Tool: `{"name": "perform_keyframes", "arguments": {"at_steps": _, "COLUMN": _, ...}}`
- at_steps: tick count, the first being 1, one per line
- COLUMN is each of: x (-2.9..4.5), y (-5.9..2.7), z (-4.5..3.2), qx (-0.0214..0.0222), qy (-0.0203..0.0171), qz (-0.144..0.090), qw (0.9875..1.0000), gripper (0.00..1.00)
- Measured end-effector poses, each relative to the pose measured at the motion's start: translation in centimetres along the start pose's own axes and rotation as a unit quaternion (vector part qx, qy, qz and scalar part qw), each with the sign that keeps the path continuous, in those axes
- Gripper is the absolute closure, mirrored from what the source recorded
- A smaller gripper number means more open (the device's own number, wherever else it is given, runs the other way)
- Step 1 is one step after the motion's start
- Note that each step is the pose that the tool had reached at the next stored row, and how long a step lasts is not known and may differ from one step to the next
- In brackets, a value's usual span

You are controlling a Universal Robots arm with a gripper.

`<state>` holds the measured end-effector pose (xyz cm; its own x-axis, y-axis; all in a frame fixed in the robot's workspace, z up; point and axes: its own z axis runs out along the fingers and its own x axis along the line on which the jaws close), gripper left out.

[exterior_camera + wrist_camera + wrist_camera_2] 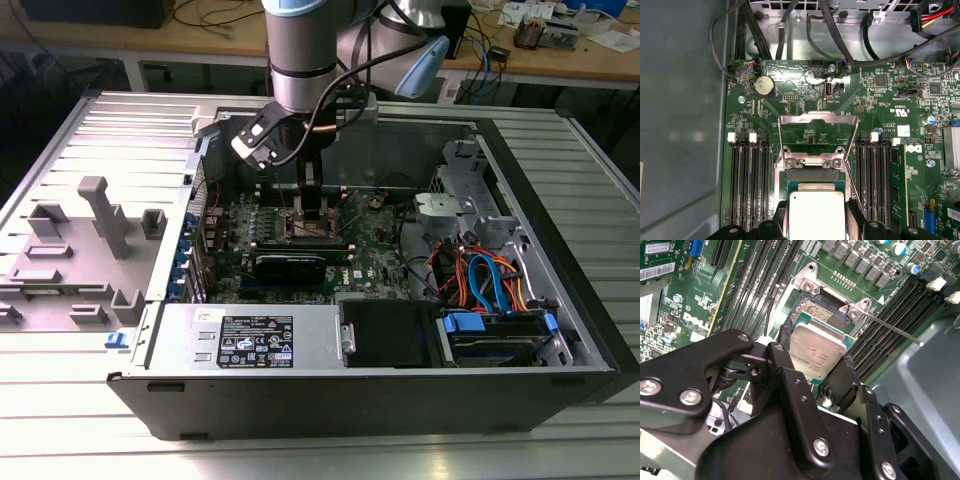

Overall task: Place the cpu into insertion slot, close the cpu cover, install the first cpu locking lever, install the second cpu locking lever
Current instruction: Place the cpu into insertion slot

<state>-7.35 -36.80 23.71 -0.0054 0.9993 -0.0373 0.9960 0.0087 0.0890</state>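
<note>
Claw (810,371) is gripping the cpu (816,351) by two opposite edges, holding it over the insertion slot (812,314) inside the computer case (330,398). The cpu cover (817,118) is lying flipped open beside the slot.

Ribbed grey metal table (300,455), wooden workbench (215,47) behind, loose cables (215,14) strewn on it

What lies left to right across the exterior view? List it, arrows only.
Grey plastic tray → gripper, holding the chip → orange and blue cables.
</note>
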Motion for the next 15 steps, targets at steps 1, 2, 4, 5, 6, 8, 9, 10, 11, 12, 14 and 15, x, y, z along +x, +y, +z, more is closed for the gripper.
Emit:
{"name": "perform_keyframes", "arguments": {"at_steps": 1, "x": 0.01, "y": -0.01, "z": 0.07, "qx": -0.0028, "qy": -0.0001, "qz": 0.000, "qw": 1.0000, "gripper": 0.45}}
{"name": "perform_keyframes", "arguments": {"at_steps": 2, "x": 0.01, "y": -0.01, "z": 0.14, "qx": -0.0045, "qy": -0.0002, "qz": 0.000, "qw": 1.0000, "gripper": 0.45}}
{"name": "perform_keyframes", "arguments": {"at_steps": 4, "x": 0.01, "y": -0.01, "z": 0.17, "qx": -0.0045, "qy": -0.0003, "qz": 0.000, "qw": 1.0000, "gripper": 0.45}}
{"name": "perform_keyframes", "arguments": {"at_steps": 5, "x": 0.01, "y": -0.02, "z": 0.19, "qx": -0.0046, "qy": -0.0003, "qz": 0.000, "qw": 1.0000, "gripper": 0.45}}
{"name": "perform_keyframes", "arguments": {"at_steps": 6, "x": 0.02, "y": -0.02, "z": 0.24, "qx": -0.0046, "qy": -0.0001, "qz": 0.000, "qw": 1.0000, "gripper": 0.45}}
{"name": "perform_keyframes", "arguments": {"at_steps": 8, "x": 0.02, "y": -0.04, "z": 0.38, "qx": -0.0046, "qy": -0.0003, "qz": 0.001, "qw": 1.0000, "gripper": 0.45}}
{"name": "perform_keyframes", "arguments": {"at_steps": 9, "x": 0.02, "y": -0.05, "z": 0.48, "qx": -0.0044, "qy": -0.0003, "qz": 0.001, "qw": 1.0000, "gripper": 0.45}}
{"name": "perform_keyframes", "arguments": {"at_steps": 10, "x": 0.03, "y": -0.06, "z": 0.60, "qx": -0.0044, "qy": -0.0003, "qz": 0.001, "qw": 1.0000, "gripper": 0.45}}
{"name": "perform_keyframes", "arguments": {"at_steps": 11, "x": 0.03, "y": -0.07, "z": 0.72, "qx": -0.0043, "qy": -0.0004, "qz": 0.001, "qw": 1.0000, "gripper": 0.45}}
{"name": "perform_keyframes", "arguments": {"at_steps": 12, "x": 0.03, "y": -0.08, "z": 0.83, "qx": -0.0043, "qy": -0.0004, "qz": 0.002, "qw": 1.0000, "gripper": 0.45}}
{"name": "perform_keyframes", "arguments": {"at_steps": 14, "x": 0.04, "y": -0.10, "z": 1.03, "qx": -0.0044, "qy": -0.0004, "qz": 0.002, "qw": 1.0000, "gripper": 0.45}}
{"name": "perform_keyframes", "arguments": {"at_steps": 15, "x": 0.05, "y": -0.11, "z": 1.19, "qx": -0.0043, "qy": -0.0004, "qz": 0.002, "qw": 1.0000, "gripper": 0.45}}
